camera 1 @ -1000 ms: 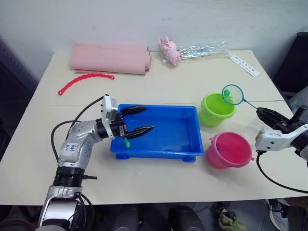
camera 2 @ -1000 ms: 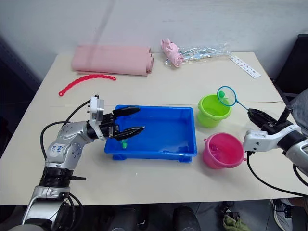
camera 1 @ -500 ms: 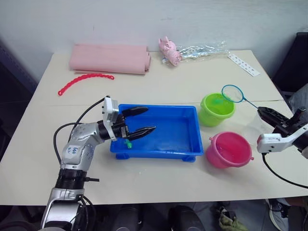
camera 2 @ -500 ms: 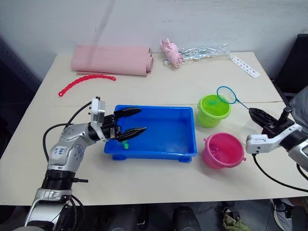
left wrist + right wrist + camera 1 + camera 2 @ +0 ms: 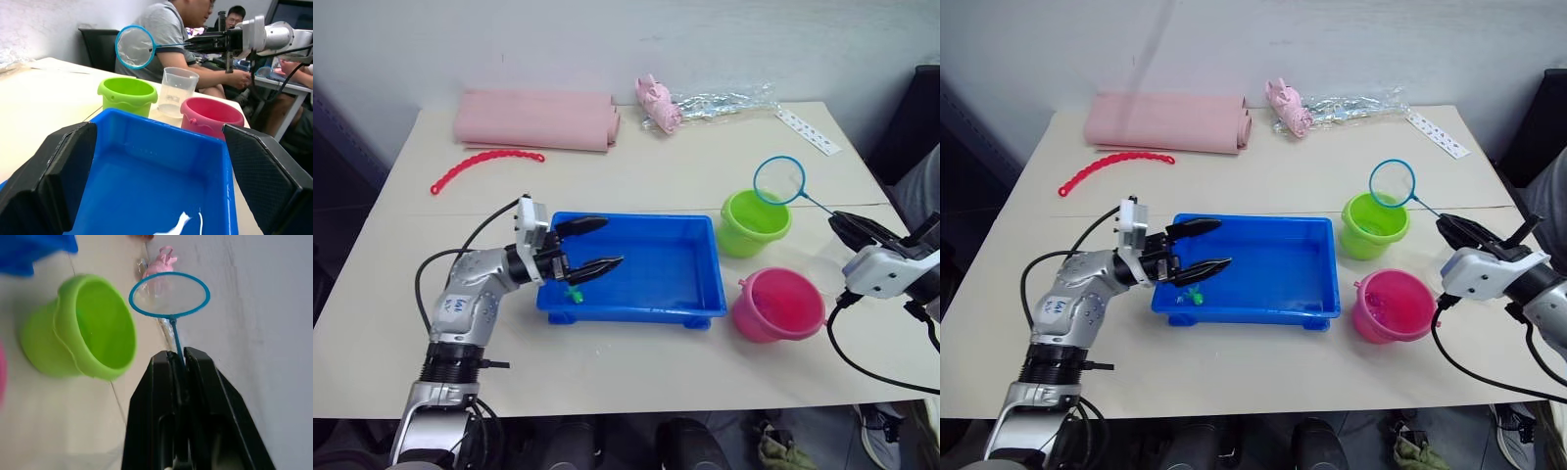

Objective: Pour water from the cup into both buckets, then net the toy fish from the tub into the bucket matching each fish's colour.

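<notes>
On the counter, the tub is flanked on its right by two buckets, one set behind the other, with the cup just beyond them and the net held above the rear bucket.

Very little writing can be read. A small white label sits on the left forearm, behind the left end effector; it carries dark handwritten marks that look like "b4" or "64" above "k2", but they are too small to be sure of. A narrow white strip lies on the worktop well beyond the right end effector, printed with a row of small dark marks that cannot be made out. The clear cup, seen past the left end effector, shows no graduations that can be read.
</notes>
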`<action>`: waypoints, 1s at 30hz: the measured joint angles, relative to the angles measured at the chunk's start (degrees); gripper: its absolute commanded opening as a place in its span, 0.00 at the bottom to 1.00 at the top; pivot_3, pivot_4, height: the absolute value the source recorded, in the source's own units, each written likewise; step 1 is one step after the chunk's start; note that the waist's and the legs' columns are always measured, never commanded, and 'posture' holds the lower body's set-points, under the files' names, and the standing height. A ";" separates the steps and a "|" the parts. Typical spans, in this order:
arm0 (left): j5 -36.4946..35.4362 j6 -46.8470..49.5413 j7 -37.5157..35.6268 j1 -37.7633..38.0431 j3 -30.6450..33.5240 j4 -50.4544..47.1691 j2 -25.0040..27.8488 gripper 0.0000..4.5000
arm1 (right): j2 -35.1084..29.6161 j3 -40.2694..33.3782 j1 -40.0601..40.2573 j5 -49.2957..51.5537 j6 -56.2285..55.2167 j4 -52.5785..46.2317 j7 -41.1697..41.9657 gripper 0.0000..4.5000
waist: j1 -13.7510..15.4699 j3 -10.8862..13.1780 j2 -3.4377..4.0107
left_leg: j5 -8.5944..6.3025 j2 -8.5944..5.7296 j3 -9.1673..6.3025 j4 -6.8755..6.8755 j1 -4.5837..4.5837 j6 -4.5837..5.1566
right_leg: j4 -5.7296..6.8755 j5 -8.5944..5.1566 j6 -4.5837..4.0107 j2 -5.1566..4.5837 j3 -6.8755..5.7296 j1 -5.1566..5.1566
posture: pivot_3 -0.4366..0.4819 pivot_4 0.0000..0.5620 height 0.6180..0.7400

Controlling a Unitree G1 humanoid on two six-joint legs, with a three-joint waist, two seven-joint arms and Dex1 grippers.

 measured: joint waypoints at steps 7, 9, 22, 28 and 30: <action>-2.64 0.81 -3.38 5.60 7.42 -1.53 8.79 0.99 | 2.17 1.02 -2.10 34.46 31.20 -17.66 14.77 0.00 | -0.02 0.01 0.03 | 0.00 0.01 -0.07 0.02 0.01 0.01 | -0.05 0.00 -0.01 -0.05 0.07 -0.02 | 0.48 0.27 1.00; -2.76 0.66 -3.79 7.92 8.90 -1.59 10.10 0.99 | 0.73 4.12 -5.66 38.17 38.81 -22.34 17.62 0.00 | 0.08 0.01 0.03 | -0.01 0.01 -0.13 0.04 0.02 0.01 | -0.14 0.00 -0.01 -0.07 0.06 -0.01 | 0.48 0.27 1.00; -2.48 -2.56 -6.57 26.35 18.02 -3.61 17.14 0.99 | 11.95 34.96 -32.50 17.70 56.71 -14.71 28.27 0.00 | -0.04 0.00 -0.01 | -0.05 -0.02 -0.12 -0.01 -0.03 0.02 | -0.19 0.00 -0.01 -0.16 0.08 -0.15 | 0.48 0.27 1.00; -2.11 -3.93 -8.09 28.56 18.64 -4.72 19.34 0.99 | 18.09 42.29 -39.12 8.75 57.13 -7.66 32.28 0.00 | -0.12 0.00 -0.01 | -0.05 -0.03 -0.11 0.03 -0.02 0.01 | -0.13 0.00 -0.01 -0.19 0.09 -0.16 | 0.48 0.27 1.00; -2.23 -3.70 -8.29 29.01 18.67 -6.18 20.08 0.99 | 19.98 42.66 -40.12 6.82 56.79 -5.71 33.40 0.00 | -0.23 0.00 -0.01 | -0.05 -0.03 -0.11 0.00 -0.02 0.01 | -0.11 0.00 -0.01 -0.19 0.09 -0.17 | 0.48 0.27 1.00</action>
